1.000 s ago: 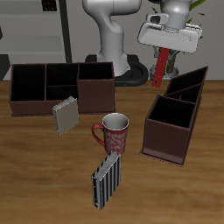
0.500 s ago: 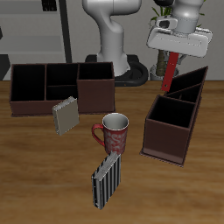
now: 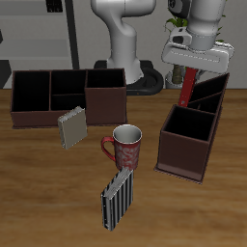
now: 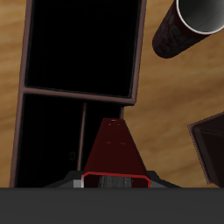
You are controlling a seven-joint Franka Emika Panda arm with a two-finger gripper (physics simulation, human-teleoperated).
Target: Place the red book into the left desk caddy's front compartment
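The red book (image 3: 190, 85) hangs upright from my gripper (image 3: 193, 68), which is shut on its upper end. It hovers above the rear, narrower sections of the right desk caddy (image 3: 183, 154), a dark maroon box with slanted side walls. The caddy's big square section lies nearer the table's front edge. In the wrist view the red book (image 4: 115, 147) reaches out from my gripper (image 4: 114, 180) over the caddy's dark divided sections, with the caddy wall (image 4: 140, 52) bordering the square section beyond.
A red patterned mug (image 3: 124, 146) stands mid-table beside the caddy; the mug (image 4: 197, 24) also shows in the wrist view. A grey book (image 3: 71, 126) leans by the wide low caddy (image 3: 68, 95). A striped book (image 3: 118, 199) stands near the front edge.
My gripper has carried the red book sideways and slightly down, from beside the slanted caddy to a spot above its rear sections. Nothing else moved.
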